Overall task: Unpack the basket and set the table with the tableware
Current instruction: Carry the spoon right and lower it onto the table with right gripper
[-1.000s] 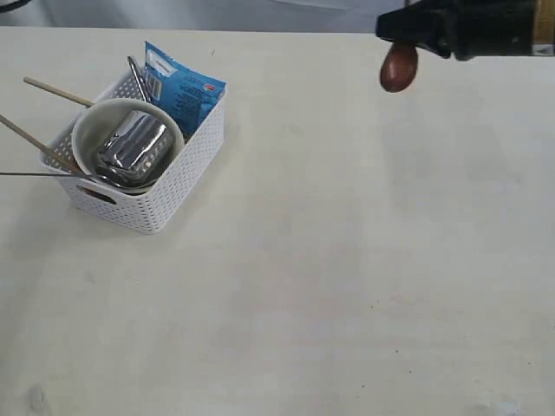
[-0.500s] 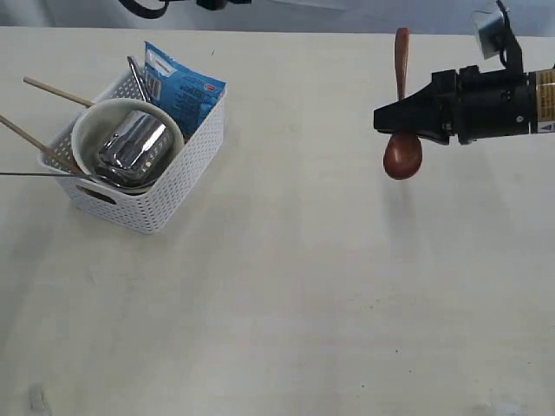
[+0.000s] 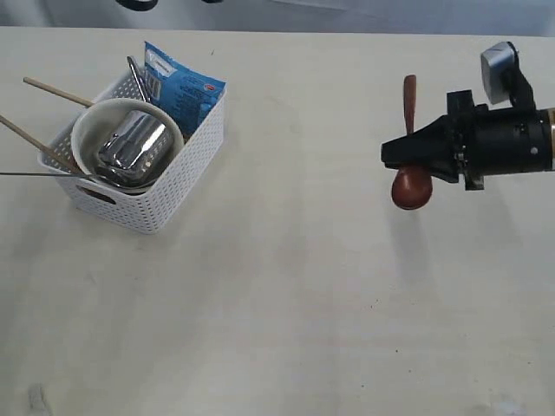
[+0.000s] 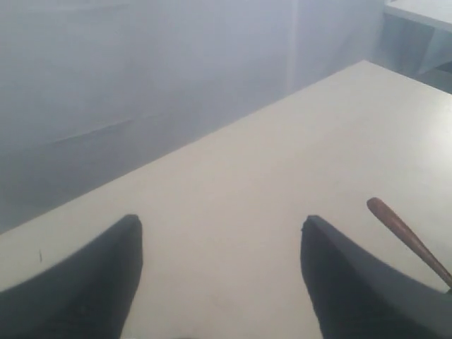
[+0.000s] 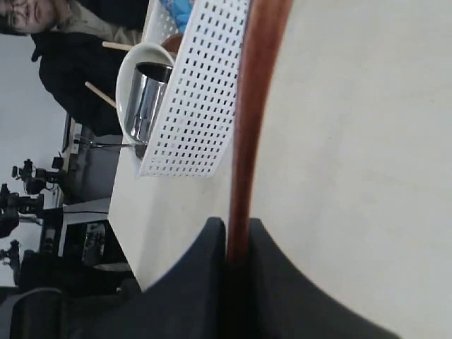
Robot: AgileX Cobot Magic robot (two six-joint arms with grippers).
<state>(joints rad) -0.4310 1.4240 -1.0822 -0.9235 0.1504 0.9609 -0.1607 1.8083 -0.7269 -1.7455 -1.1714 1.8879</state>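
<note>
Item: right gripper (image 3: 401, 152), clenched on the handle of the dark red spoon (image 3: 412, 189), the pinch falling on the lower handle, just above the spoon's bowl. The handle's free end stands out past one side of the fingers, and the spoon's bowl hangs out past the other, low over the table (image 3: 286, 303). It does not touch yet. Item: basket (image 3: 147, 208), well apart from this gripper, off beyond its fingertips, holding the cream bowl (image 3: 87, 130) with the steel cup (image 3: 130, 147) lying inside it. The chopsticks (image 3: 52, 89) jut over the basket's far rim, and a blue packet (image 3: 182, 87) stands against one wall. Item: left gripper (image 4: 219, 282), released and empty, near nothing of the task that we can make out. Step, in our judgement: setting down the first piece, with the rest not yet unpacked. Hazards: the pinch is narrow on a round, smooth handle, so the spoon may pivot between the pads. If it is let go before the spoon's bowl rests, it may drop, bounce or roll askew. Fingers that open only slightly may drag it along as they lift away.
</note>
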